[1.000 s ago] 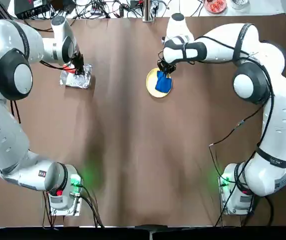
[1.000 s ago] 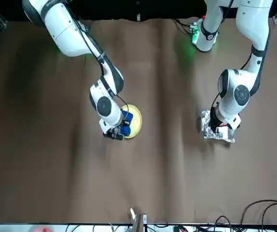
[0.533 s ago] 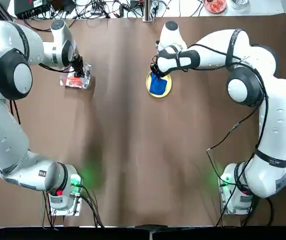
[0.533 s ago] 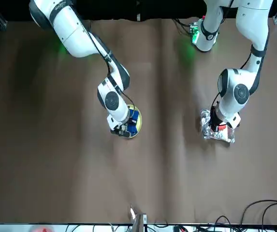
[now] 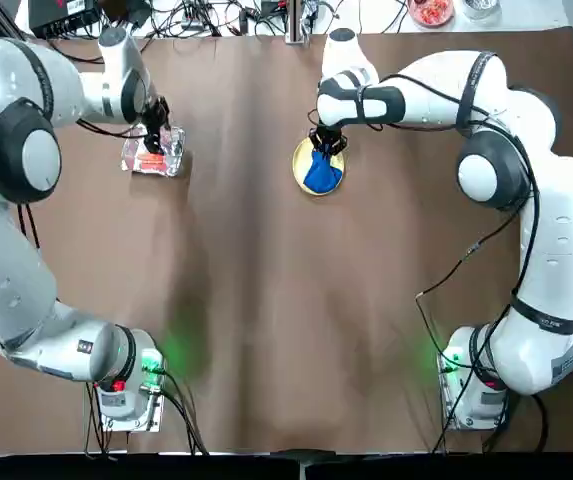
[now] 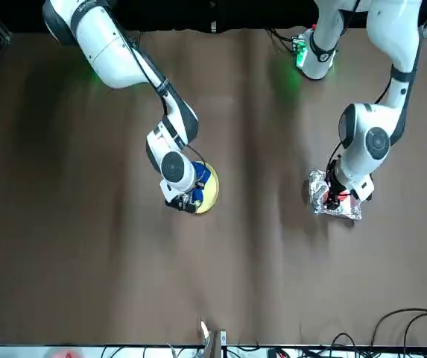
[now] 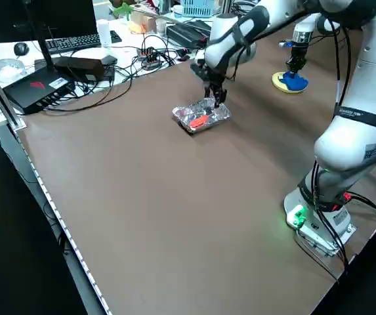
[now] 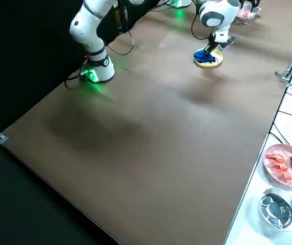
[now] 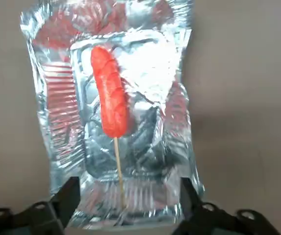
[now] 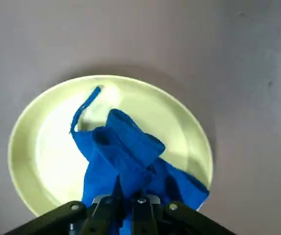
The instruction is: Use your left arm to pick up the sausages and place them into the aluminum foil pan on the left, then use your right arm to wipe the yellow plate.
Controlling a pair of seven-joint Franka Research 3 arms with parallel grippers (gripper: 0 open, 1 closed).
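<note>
An orange-red sausage [image 9: 110, 98] on a thin stick lies inside the crinkled aluminum foil pan [image 9: 179, 122], seen at the far left in the top view as the pan [image 5: 171, 160] with the sausage [image 5: 152, 158]. My left gripper [image 5: 156, 130] hangs just above the pan's far edge, open, its fingers [image 9: 69, 196] wide apart and holding nothing. The yellow plate [image 5: 299, 160] lies at the far centre. A blue cloth [image 10: 125, 152] rests on the plate [image 10: 42, 147], and my right gripper [image 10: 135, 203] is shut on the cloth from above.
Cables and electronics line the table's far edge [image 5: 196, 20]. On a white side surface sit a pink plate of food [image 8: 288, 163] and a round foil dish [image 8: 278, 206]. Both arm bases [image 5: 126, 390] stand at the near edge.
The right gripper has dragged the blue cloth back and forth across the yellow plate. The sausage now lies lower in the pan, apart from the left gripper.
</note>
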